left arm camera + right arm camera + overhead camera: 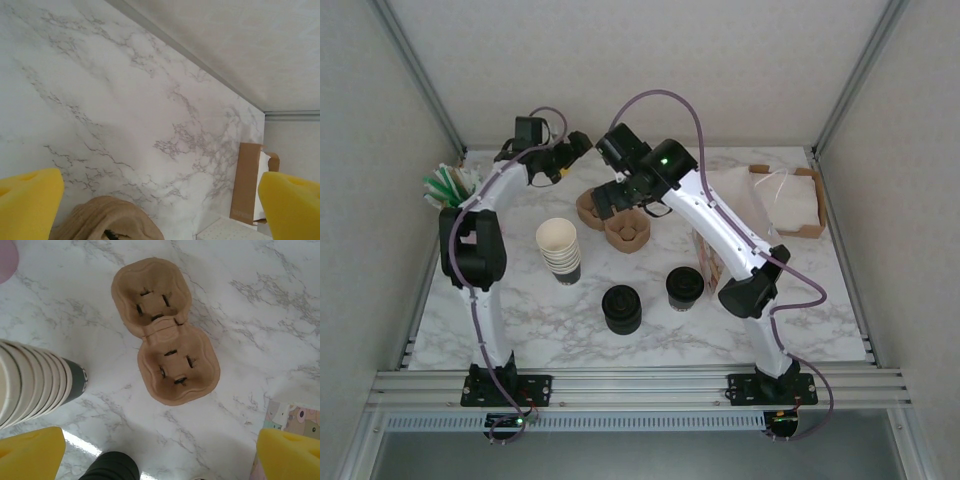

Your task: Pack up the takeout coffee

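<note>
Top view: the takeout coffee, a small paper cup with a round black plastic lid and a dark lower body (685, 288), stands upright on the white marbled bench (800, 300), its long axis vertical. It sits beside the right arm's lower link, and the stack of bare black lids (622, 308) stands apart from it on its left. The right gripper (612, 203) hangs over the tan moulded-pulp two-cup carrier (616, 222), so the coffee lies toward the near edge and to the right of it. The left gripper (572, 150) reaches toward the far wall, well apart from the cup, so I judge the right arm the nearer one. The stack of lidless cream paper cups (558, 250) stands left of the lids.

Left wrist view: the left gripper (160, 207) has its yellow pads (30, 205) spread wide with nothing between them, an edge of the carrier (107, 220) just below.

Right wrist view: the right gripper (160, 457) is likewise spread wide and empty. The carrier (165, 332) lies below, both wells vacant, its long axis running on a slight diagonal.
</note>
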Motion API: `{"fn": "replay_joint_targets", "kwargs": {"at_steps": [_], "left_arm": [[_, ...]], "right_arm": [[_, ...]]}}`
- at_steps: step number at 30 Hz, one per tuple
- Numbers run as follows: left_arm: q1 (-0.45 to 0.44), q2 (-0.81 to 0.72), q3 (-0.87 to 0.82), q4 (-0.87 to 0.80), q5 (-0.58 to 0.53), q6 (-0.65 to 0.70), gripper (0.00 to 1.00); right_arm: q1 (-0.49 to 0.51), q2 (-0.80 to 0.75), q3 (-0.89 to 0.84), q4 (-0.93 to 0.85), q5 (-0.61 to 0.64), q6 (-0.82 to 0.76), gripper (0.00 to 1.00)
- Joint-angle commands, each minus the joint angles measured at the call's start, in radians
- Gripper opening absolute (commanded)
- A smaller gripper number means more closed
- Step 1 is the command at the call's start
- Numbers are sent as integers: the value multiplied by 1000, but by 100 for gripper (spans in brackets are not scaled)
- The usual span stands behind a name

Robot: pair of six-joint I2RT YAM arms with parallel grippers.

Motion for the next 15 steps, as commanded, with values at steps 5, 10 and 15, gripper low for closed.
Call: {"fn": "replay_joint_targets", "kwargs": {"at_steps": [5, 10, 15], "left_arm": [[-62, 54, 22, -2, 43, 3, 100], [-109, 88, 49, -1, 46, -4, 100], [-148, 116, 80, 0, 51, -13, 100]], "right_arm": [[-25, 26, -33, 14, -51, -67, 99], [-38, 26, -52, -3, -130, -79, 99], [-45, 3, -111, 18, -186, -94, 94]]}}
